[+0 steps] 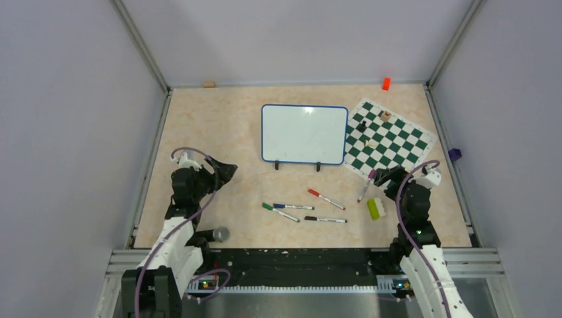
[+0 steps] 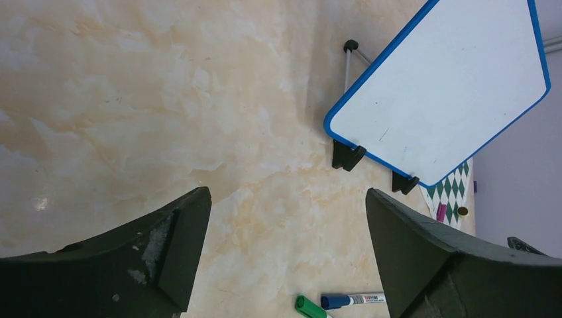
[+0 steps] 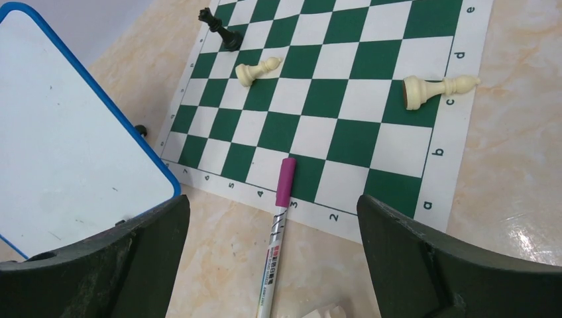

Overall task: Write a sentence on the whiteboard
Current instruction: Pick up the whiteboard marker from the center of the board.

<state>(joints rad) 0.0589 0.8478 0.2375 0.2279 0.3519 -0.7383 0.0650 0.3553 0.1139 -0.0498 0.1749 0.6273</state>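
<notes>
White and unmarked, the whiteboard [image 1: 304, 133] stands propped toward the far edge of the table [image 1: 219, 126], centred. The left tool [image 2: 288, 199] and right tool [image 3: 272, 212] both gape, empty. The right would best straddle the purple-capped marker [image 3: 283, 182] mid-barrel, square across it, before closing.

- Left arm [image 1: 180, 199]: black joint housings, white lower links, purple cable [image 1: 189, 149] looping alongside.
- Right arm [image 1: 416, 211]: same black-and-white build, same purple cabling over the wrist.
- Left gripper [image 2: 285, 199] fingers [image 2: 166, 252]: dark matte wedges, whitish scuffs on one.
- Right gripper [image 3: 272, 199] fingers [image 3: 411, 252]: dark matte wedges.
</notes>
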